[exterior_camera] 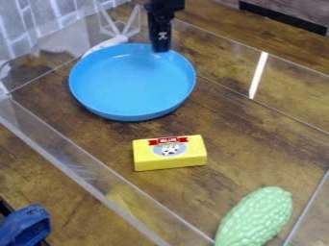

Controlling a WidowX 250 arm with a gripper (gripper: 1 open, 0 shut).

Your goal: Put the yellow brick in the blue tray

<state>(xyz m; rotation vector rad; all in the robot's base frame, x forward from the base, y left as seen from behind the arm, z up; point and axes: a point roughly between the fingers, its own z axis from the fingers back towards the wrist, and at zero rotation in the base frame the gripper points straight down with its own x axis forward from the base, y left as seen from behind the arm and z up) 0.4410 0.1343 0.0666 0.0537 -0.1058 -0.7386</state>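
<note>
The yellow brick (pixel 170 152) lies flat on the wooden table, in front of the blue tray (pixel 103 96), with its red banner and round picture facing up. The tray is empty. My gripper (pixel 161 44) hangs pointing down over the tray's far rim, well away from the brick. Its dark fingers read as one narrow shape, and no gap shows between them. Nothing shows between them.
A green bumpy oval thing (pixel 255 218) lies at the front right. Clear plastic walls (pixel 77 163) fence the work area in. A blue object (pixel 22 227) sits outside the front left wall, and a white mesh thing (pixel 110 34) stands behind the tray.
</note>
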